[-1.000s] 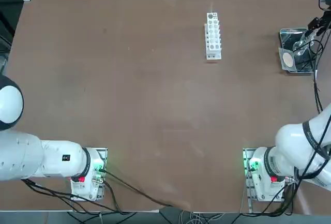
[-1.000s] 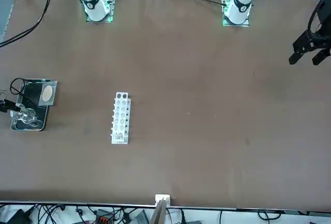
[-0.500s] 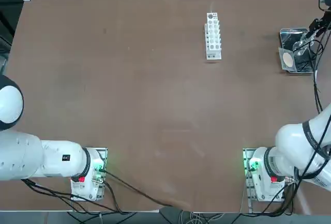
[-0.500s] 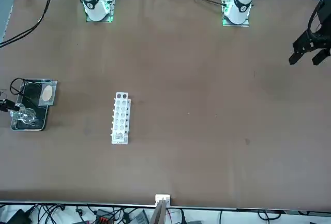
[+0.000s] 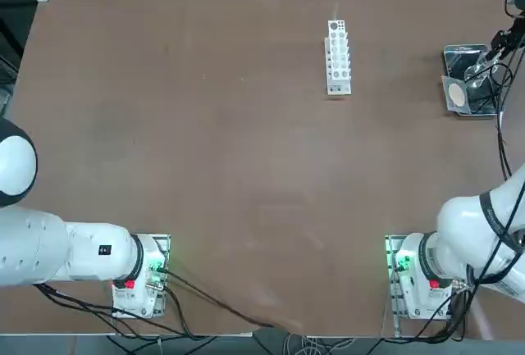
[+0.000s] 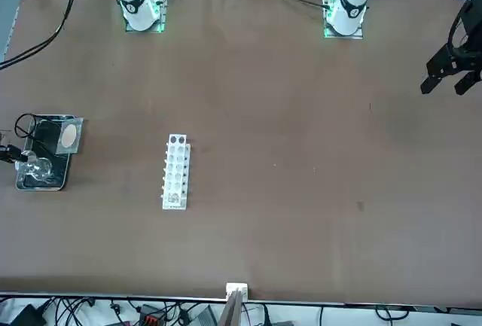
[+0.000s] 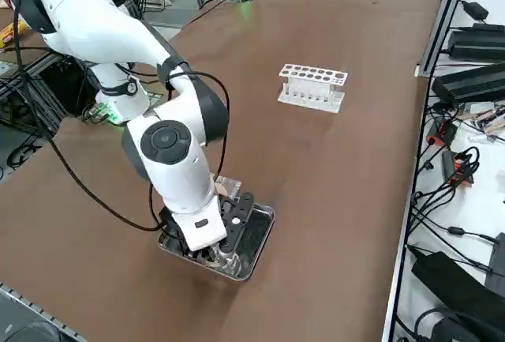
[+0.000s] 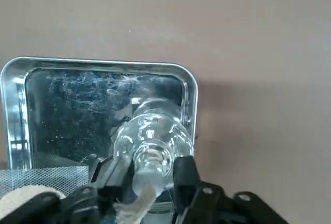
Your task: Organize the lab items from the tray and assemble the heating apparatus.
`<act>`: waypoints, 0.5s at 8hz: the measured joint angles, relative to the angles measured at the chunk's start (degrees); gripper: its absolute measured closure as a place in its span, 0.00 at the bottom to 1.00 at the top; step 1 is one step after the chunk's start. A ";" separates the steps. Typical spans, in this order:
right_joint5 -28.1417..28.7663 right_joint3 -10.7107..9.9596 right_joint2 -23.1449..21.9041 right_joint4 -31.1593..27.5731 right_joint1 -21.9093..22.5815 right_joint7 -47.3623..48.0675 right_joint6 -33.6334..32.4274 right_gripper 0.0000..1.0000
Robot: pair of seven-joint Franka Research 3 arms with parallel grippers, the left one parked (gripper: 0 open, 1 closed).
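The shiny steel tray [image 8: 98, 62] lies at the table's right edge [image 5: 463, 50] [image 6: 41, 187]. Inside it stands the clear glass burner [image 8: 150, 136] with its wick toward the camera. My right gripper [image 8: 147, 164] is down in the tray [image 7: 264, 227], shut on the burner's neck, one black finger [image 8: 183, 175] against each side. The burner still rests on the tray floor. The grey mesh [image 8: 41, 175] with its beige centre [image 5: 456, 94] [image 6: 68, 136] lies at the tray's end nearer the robot. Beside it shows a thin black loop of the right arm's cable.
A white holed test-tube rack [image 5: 338, 56] [image 6: 175, 172] [image 7: 312, 87] stands toward the far side of the brown table, well left of the tray. Cables and black boxes lie beyond the table's far edge [image 7: 442, 10]. The right arm's cable hangs beside the tray.
The right gripper has stayed over the tray's far end with hardly any shift. Tray, mesh and rack have not moved.
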 joint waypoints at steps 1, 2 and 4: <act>-0.03 0.01 0.00 0.02 0.08 0.00 -0.01 0.65; -0.20 0.05 -0.05 0.16 0.12 -0.03 -0.09 0.70; -0.56 0.27 -0.06 1.23 0.39 -0.03 -0.45 0.70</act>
